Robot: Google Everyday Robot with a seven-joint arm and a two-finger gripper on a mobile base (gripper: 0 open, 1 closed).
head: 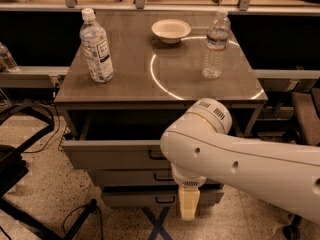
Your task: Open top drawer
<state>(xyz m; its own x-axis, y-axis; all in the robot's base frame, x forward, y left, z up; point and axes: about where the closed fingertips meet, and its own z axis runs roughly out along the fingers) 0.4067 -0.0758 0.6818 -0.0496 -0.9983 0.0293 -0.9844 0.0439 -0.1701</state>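
Note:
The top drawer (pixel 112 154) of the grey cabinet stands pulled out, and its dark inside (pixel 125 129) shows under the tabletop. Its dark loop handle (pixel 155 155) is partly hidden behind my arm. My white arm (pixel 240 161) reaches in from the right, across the drawer fronts. My gripper (pixel 188 204) hangs down from the wrist in front of the lowest drawer, below and slightly right of the top drawer's handle, and touches nothing that I can see.
Two shorter drawers (pixel 130 178) (pixel 132 198) sit shut below. On the cabinet top (pixel 175 79) stand a labelled bottle (pixel 97 46), a white bowl (pixel 171 30) and a clear bottle (pixel 216 44). Black frame and cables (pixel 30 204) lie at the left; blue tape cross (pixel 157 225) marks the floor.

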